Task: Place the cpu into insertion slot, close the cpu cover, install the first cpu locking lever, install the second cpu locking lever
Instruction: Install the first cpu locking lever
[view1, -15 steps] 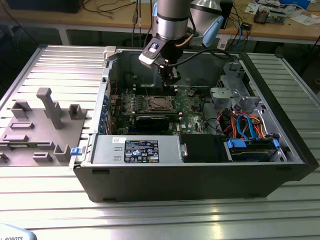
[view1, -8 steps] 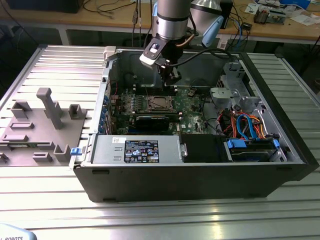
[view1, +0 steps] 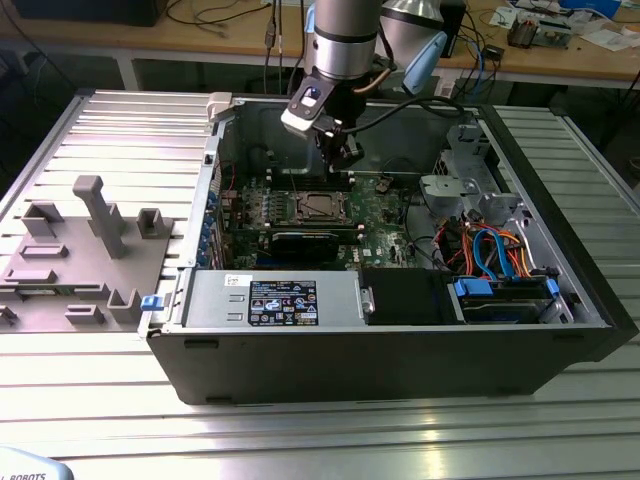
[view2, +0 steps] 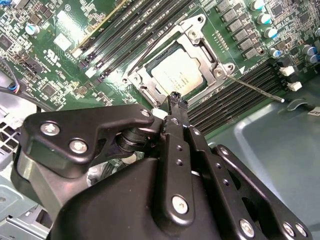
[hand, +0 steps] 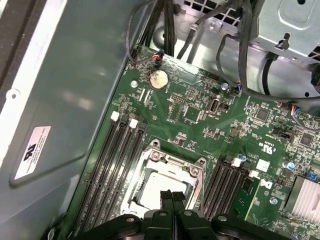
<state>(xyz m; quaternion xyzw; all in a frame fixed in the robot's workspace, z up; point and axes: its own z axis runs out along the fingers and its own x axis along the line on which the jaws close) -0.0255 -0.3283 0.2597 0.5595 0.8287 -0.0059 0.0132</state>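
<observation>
The silver-grey jointed robot arm (view1: 345, 40) comes down steeply from above the far wall of the open dark grey computer case (view1: 400, 350), which lies on the ribbed aluminium table (view1: 300, 430). Its wrist points almost straight down into the case. The slim black fingers (view1: 343, 160) are pressed together at the tips with nothing between them, as both wrist views show (view2: 175, 107) (hand: 166, 196). They hang over the green motherboard (view1: 385, 215), near its far edge and just beside the socket.

The small square cpu with a pale silvery face (view2: 180, 75) (hand: 155, 185) lies flat in the square metal-rimmed insertion slot (view1: 318, 205), mid-board between banks of long black memory slots (hand: 120, 165). The thin silvery windowed cpu cover (view2: 200, 50) (hand: 172, 161) appears to lie down around the chip, though its seating is hard to judge. A thin metal lever rod (view2: 255, 88) juts from one socket corner across the neighbouring memory slots.
</observation>
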